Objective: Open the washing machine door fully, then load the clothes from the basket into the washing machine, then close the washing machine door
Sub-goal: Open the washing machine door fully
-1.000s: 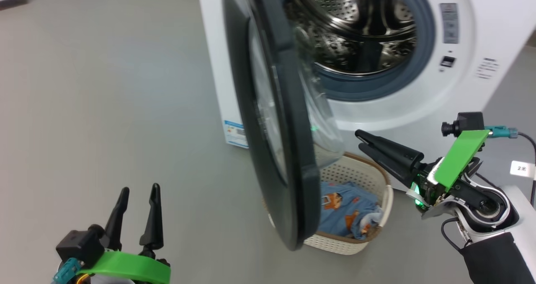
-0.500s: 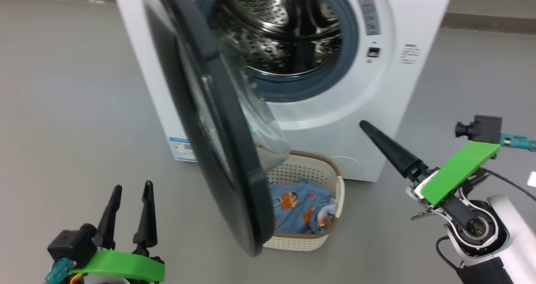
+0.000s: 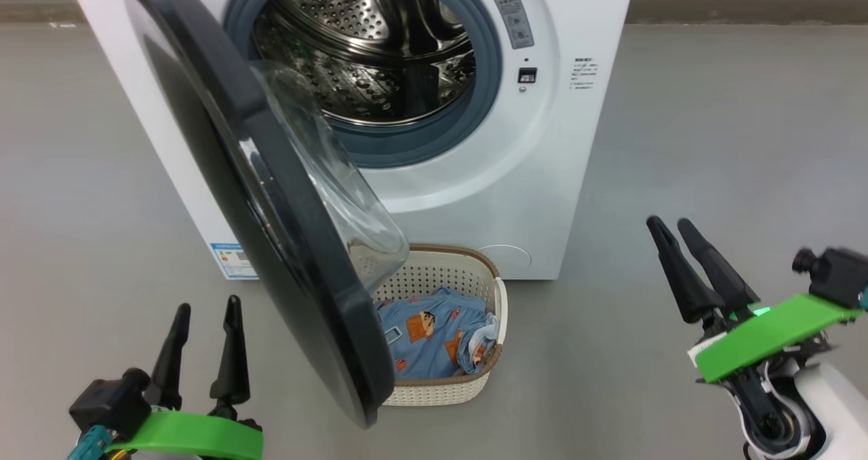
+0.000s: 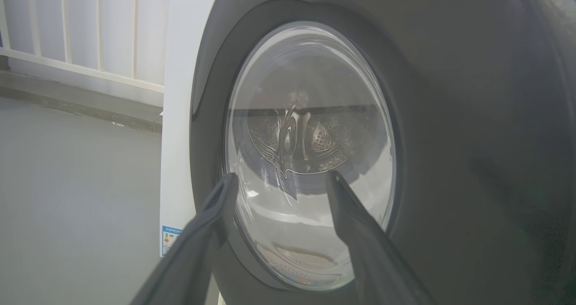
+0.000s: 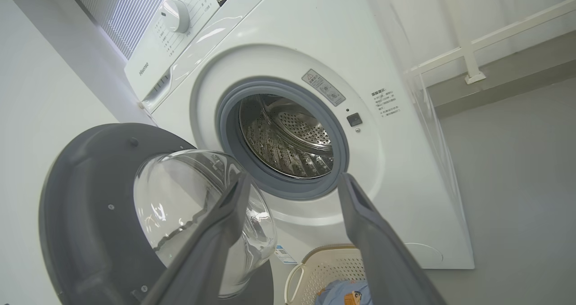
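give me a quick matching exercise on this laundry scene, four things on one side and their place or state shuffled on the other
Column A
1. washing machine door
2. clothes
3. basket
4. right gripper

Column B
a. jaws open, holding nothing
b. standing in front of the washing machine
c. swung open
d. lying inside the basket

Pairs: 1-c, 2-d, 3-b, 4-a
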You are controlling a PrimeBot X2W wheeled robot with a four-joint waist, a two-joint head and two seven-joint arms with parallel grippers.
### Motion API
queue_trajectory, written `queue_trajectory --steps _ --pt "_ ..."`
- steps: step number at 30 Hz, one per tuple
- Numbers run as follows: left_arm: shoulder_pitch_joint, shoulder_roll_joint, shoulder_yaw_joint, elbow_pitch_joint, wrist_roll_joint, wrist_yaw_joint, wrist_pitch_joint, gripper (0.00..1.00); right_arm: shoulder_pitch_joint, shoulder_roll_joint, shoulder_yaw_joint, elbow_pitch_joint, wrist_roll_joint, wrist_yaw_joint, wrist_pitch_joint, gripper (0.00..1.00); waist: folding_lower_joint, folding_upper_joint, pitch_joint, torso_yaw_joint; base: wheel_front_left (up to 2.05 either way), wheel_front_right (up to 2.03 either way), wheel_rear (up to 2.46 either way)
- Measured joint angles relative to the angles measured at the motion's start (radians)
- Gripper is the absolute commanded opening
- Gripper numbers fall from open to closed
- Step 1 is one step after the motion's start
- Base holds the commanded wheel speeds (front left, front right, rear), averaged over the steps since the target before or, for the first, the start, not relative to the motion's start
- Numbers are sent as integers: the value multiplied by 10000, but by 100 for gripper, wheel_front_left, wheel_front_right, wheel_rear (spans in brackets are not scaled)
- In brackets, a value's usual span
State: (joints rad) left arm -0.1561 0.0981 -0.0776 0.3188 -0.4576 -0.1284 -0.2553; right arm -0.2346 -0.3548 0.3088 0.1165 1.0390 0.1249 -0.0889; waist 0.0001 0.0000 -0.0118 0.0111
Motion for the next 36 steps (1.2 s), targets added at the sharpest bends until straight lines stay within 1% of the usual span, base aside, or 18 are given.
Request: queue_trajectory --steps 3,6,9,11,13,17,22,27,29,36 --pt "52 -8 56 -31 19 0 0 100 245 12 -10 274 -466 0 -685 100 0 0 -3 -111 0 0 0" --pt "190 -36 100 -46 25 0 0 100 421 -33 44 426 -968 0 -1064 100 0 0 -10 -164 0 0 0" --pt "196 -73 148 -109 25 0 0 100 520 -136 0 708 -1766 0 -1390 100 0 0 5 -214 0 0 0" --pt "197 -77 157 -128 25 0 0 100 592 -150 -75 832 -1941 0 -1459 100 0 0 12 -232 0 0 0" --pt "197 -109 171 -163 25 0 0 100 637 -194 -111 1068 -2700 0 -1521 100 -1 0 20 -260 0 0 0" --pt "197 -186 173 -188 25 -2 0 100 632 121 -336 1465 -3528 0 -1605 100 -1 0 19 -280 0 0 0" --pt "197 -188 113 -186 23 0 0 100 638 489 -815 1733 -4268 0 -1605 100 0 0 23 -211 0 0 0" --pt "197 -184 36 -186 23 0 0 100 760 723 -1365 1825 -4821 0 -1607 100 0 0 -1 -111 0 0 0" --pt "197 -182 36 -186 23 0 0 100 919 794 -1517 1856 -4863 0 -1607 100 0 0 -9 -98 0 0 0" --pt "197 -178 67 -186 25 0 0 100 1022 988 -1584 1873 -4949 0 -1607 100 -1 0 2 -124 0 0 0"
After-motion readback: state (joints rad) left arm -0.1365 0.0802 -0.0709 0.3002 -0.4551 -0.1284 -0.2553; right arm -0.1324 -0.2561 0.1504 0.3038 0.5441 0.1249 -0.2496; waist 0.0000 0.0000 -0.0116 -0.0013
